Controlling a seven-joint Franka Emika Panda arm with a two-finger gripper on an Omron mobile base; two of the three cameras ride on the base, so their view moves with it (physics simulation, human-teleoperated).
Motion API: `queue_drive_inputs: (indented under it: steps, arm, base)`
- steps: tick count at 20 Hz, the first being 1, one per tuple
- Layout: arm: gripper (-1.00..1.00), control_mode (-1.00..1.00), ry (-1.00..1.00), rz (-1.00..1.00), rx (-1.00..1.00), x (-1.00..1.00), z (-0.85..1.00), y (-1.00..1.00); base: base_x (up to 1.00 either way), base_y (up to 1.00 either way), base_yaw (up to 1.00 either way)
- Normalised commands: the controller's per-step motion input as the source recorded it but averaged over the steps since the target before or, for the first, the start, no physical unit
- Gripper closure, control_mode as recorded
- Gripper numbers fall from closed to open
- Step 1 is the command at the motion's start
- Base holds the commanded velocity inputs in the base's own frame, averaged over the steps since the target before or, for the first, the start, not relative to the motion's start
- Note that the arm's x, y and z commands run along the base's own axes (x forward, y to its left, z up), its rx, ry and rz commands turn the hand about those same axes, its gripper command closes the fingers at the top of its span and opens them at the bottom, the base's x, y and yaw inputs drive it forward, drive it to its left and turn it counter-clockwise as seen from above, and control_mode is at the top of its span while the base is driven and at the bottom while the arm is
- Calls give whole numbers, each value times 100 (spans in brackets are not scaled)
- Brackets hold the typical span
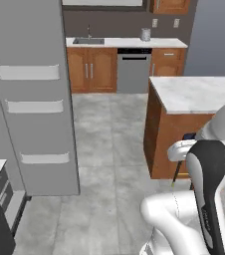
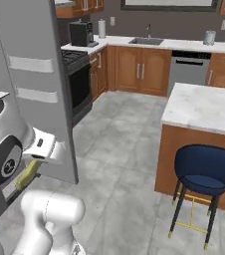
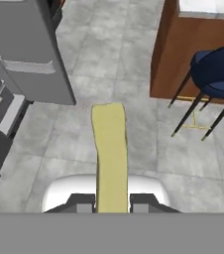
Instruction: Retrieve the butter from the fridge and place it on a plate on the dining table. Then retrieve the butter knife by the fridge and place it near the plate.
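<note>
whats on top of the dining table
The visible part of the dining table is bare marble; no plate shows there. Its far end runs out of frame in both base views, so that part cannot be checked. The gripper holds the butter over the floor.

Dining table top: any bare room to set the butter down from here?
The visible marble of the dining table is bare from its near corner back toward the dishwasher. The stool crowds the near side, so come in over the floor-side edge. The hand is shut on the butter, low by the open fridge door.
</note>
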Motion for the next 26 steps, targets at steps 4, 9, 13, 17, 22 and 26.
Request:
queue_drive_inputs:
  steps: [4,9,13,17,22,26]
  arm:
    - [100,100,0,0,0,0,0,0]
    - [100,100,0,0,0,0,0,0]
    - [100,100,0,0,0,0,0,0]
    - [100,100,0,0,0,0,0,0]
    - [100,100,0,0,0,0,0,0]
    - [100,100,0,0,0,0,0,0]
  base:
    - [-12,-14,-52]
    - [0,-89,-10]
    - [7,-100,1]
    - [0,-100,3]
    - [10,-100,2]
    - [21,-100,2]
